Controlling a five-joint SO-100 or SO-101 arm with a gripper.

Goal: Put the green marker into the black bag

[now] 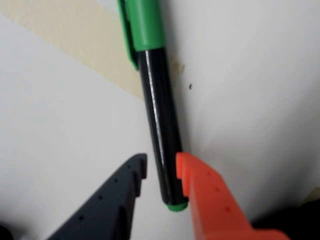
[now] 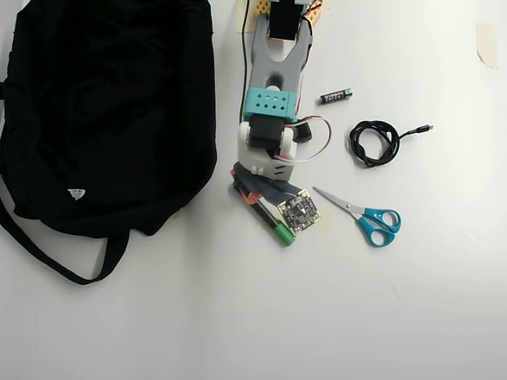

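The green marker [image 1: 159, 115] is seen lying on the white table [image 2: 238, 317], well apart from the black bag [image 2: 103, 111]. In the wrist view the gripper [image 1: 161, 167] is spread around the barrel's lower end, the orange finger [image 1: 210, 200] apparently touching it and the dark finger [image 1: 120, 195] just clear. Judged from this, closing, lifting, carrying and release into the bag all remain to be done.
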